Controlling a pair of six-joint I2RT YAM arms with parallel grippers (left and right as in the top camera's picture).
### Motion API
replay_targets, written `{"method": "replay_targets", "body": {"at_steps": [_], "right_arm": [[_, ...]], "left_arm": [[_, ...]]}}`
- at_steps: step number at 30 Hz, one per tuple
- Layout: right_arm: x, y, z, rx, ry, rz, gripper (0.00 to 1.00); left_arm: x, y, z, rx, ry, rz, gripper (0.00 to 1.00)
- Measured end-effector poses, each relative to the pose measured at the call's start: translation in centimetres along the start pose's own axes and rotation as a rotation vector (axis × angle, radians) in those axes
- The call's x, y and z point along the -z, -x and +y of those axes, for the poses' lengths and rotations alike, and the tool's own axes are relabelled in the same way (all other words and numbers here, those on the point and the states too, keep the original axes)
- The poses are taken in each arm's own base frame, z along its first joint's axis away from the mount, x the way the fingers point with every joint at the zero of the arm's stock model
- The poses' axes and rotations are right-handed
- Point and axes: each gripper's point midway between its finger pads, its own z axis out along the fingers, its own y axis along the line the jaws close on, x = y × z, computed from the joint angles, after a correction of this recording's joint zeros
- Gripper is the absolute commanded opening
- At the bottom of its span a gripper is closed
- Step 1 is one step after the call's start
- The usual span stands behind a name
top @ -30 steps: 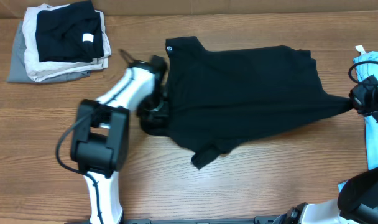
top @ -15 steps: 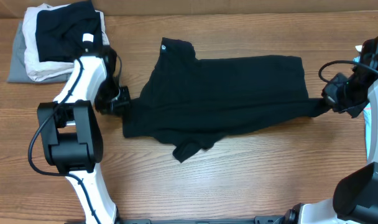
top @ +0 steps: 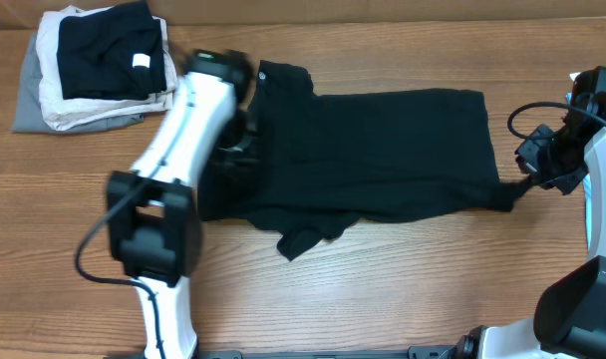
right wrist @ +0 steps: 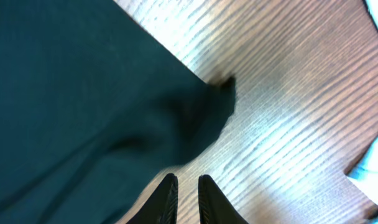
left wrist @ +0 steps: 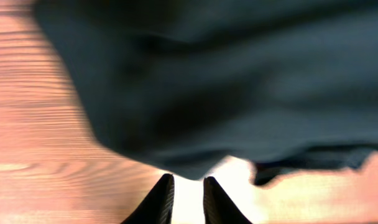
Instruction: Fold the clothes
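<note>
Left gripper (left wrist: 188, 182), fingertips parted by a narrow slit with nothing between them and so released, sits just short of the near edge of the clothes (top: 383, 150), one black garment spread flat across the middle of the wooden table (top: 383, 299). Right gripper (right wrist: 187, 180) is likewise slightly parted and empty; bare wood shows between its two tips, and the garment's drawn-out right corner lies on the table just ahead of them, not grasped. Seen from overhead, the two arms flank the cloth: the left arm (top: 178, 150) crosses its left edge and the right arm (top: 597, 170) stands at the table's right side. One small white round logo (top: 273, 72) marks the garment's upper left corner, and one loose flap (top: 305, 239) juts from its lower edge. Well apart, at the table's upper left, rests one stack (top: 89, 70) of three folded layers — a black piece (top: 104, 45) on top bearing one white square tag (top: 141, 62), a cream layer beneath, a grey layer lowest
</note>
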Motion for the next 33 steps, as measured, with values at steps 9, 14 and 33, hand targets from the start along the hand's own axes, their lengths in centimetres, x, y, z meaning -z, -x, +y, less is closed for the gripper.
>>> {"method": "replay_targets", "body": {"at_steps": [9, 14, 33], "right_arm": [[0.0, 0.3, 0.0, -0.001, -0.001, -0.013, 0.17], [0.0, 0.3, -0.1, -0.002, -0.003, -0.012, 0.23], [0.0, 0.3, -0.1, -0.002, -0.003, -0.014, 0.24]], "left_arm": [[-3.4, -5.0, -9.1, -0.292, 0.061, 0.059, 0.72], [-5.8, -5.0, -9.4, -0.318, 0.061, 0.056, 0.72], [-9.5, -5.8, -9.0, -0.412, 0.011, 0.096, 0.04]]}}
